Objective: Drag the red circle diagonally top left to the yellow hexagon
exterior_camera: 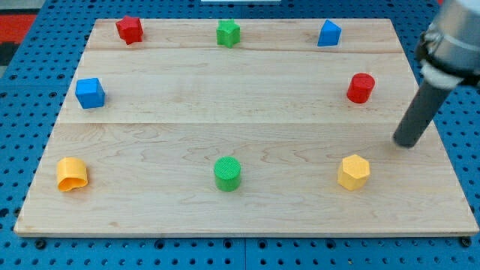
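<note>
No jaws are carried; my tip (409, 142) is set on the wooden board (225, 112) near the view's right edge, touching nothing. The red circle (361, 88) is seen up and to the left of it, apart. The yellow hexagon (353, 172) lies below-left, near. Further left are noted a green cylinder (227, 173), blue cube (90, 93) and yellow block (72, 175).

8 blocks on one wooden board (187, 97): 2 red (129, 29) (361, 88), 2 green (228, 33) (227, 173), 2 blue (328, 34) (90, 93), 2 yellow (72, 174) (353, 172). 1 rod, my tip (406, 142).
</note>
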